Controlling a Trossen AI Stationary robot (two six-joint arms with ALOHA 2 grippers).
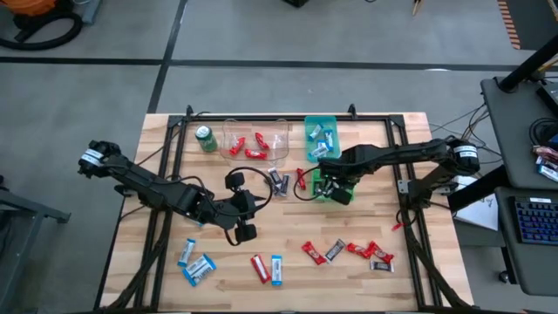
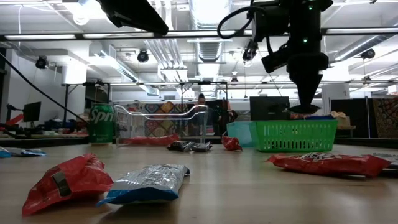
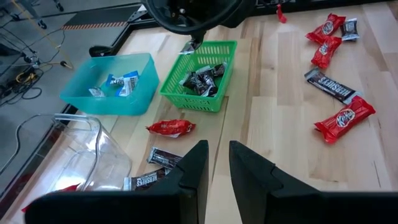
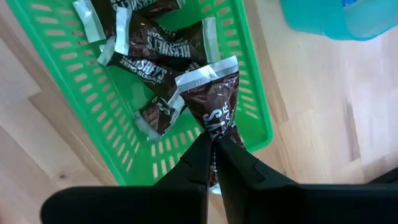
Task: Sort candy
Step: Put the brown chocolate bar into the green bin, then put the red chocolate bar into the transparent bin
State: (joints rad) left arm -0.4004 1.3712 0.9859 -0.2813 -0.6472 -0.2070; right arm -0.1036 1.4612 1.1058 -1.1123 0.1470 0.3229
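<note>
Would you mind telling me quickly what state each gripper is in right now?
Left gripper: fingers slightly apart, holding nothing, over the wooden table.
Right gripper: shut on a dark brown wrapped candy bar, above the green plastic basket.

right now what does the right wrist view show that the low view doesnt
Only the right wrist view: the right end effector shut on a brown candy, with more brown bars lying inside the green basket. Only the low view: the green can, the clear bin, and red candy and blue candy on the table. Both show the green basket and the right end effector above it.
</note>
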